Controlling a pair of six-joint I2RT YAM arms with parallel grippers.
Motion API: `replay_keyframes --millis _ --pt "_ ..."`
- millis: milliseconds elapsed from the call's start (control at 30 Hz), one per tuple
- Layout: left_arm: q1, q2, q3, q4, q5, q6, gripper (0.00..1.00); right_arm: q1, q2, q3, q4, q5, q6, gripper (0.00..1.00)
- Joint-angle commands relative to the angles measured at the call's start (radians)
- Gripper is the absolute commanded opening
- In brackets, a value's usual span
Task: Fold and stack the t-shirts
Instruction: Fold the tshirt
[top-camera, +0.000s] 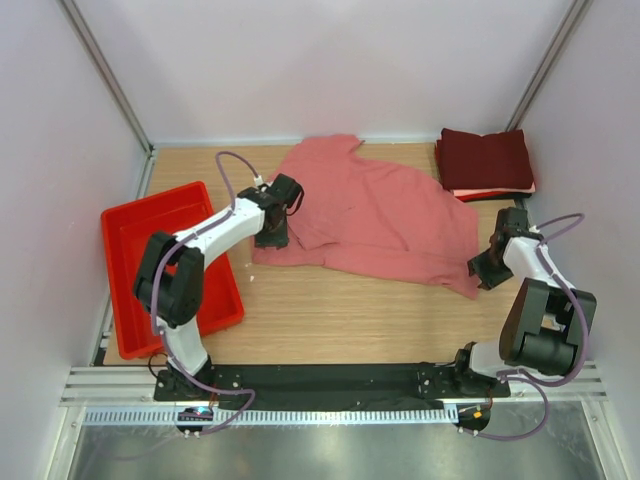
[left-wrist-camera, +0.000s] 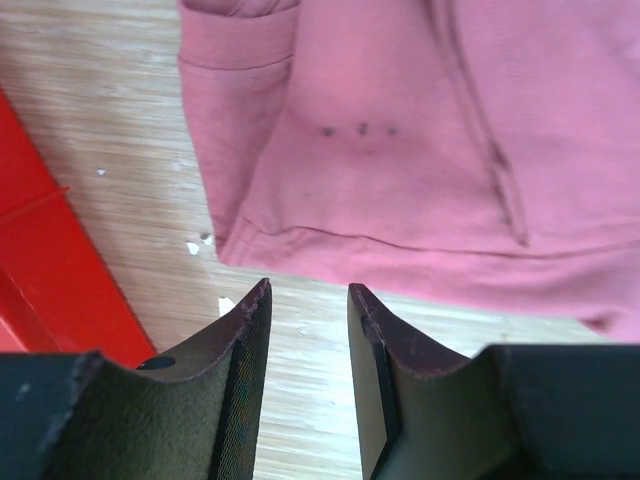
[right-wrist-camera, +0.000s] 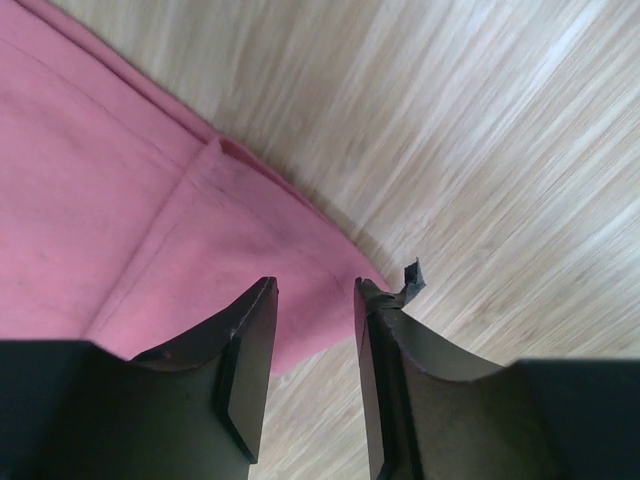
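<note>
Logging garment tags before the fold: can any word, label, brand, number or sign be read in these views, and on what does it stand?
No text can be read in any view.
Salmon-pink t-shirt: no print or tag shows; the three small dark marks in the left wrist view are specks, not letters.
Folded dark maroon t-shirts: no label shows.
Red tray: no marking shows.
</note>
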Motion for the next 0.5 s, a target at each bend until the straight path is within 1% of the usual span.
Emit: replay_keyframes --millis 0,33,167,233,300,333,367,400,433,467 --pt "0.002 -0.061 -0.02 0.044 0.061 -0.019 0.38 0.005 -0.011 -0.048 0.013 -0.083 0.07 0.45" --pt "0.002 -0.046 -0.027 0.05 0.054 -0.021 0.38 0.007 -0.008 -0.069 0.024 -0.078 0.084 0.47" --pt "0.005 0.005 -0.061 0.071 0.034 -0.047 0.39 0.005 0.015 -0.103 0.111 -0.02 0.107 0.5" --pt "0.006 0.02 -0.076 0.093 0.041 -0.082 0.39 0.005 0.027 -0.125 0.151 0.017 0.115 0.48" --pt "0.006 0.048 -0.092 0.124 0.028 -0.098 0.39 0.005 0.041 -0.129 0.176 0.086 0.102 0.45" --pt "0.006 0.065 -0.081 0.113 0.017 -0.093 0.38 0.004 0.064 -0.11 0.138 0.109 0.095 0.35" --pt "0.006 0.089 -0.074 0.095 -0.007 -0.095 0.39 0.004 0.072 -0.097 0.119 0.129 0.069 0.27" --pt "0.006 0.1 -0.07 0.058 -0.068 -0.093 0.38 0.004 0.075 -0.09 0.107 0.172 0.055 0.2" --pt "0.005 0.106 -0.072 0.041 -0.116 -0.093 0.38 0.004 0.075 -0.082 0.092 0.187 0.038 0.1" --pt "-0.001 0.109 -0.077 0.02 -0.153 -0.093 0.38 0.005 0.064 -0.077 0.087 0.203 -0.008 0.05"
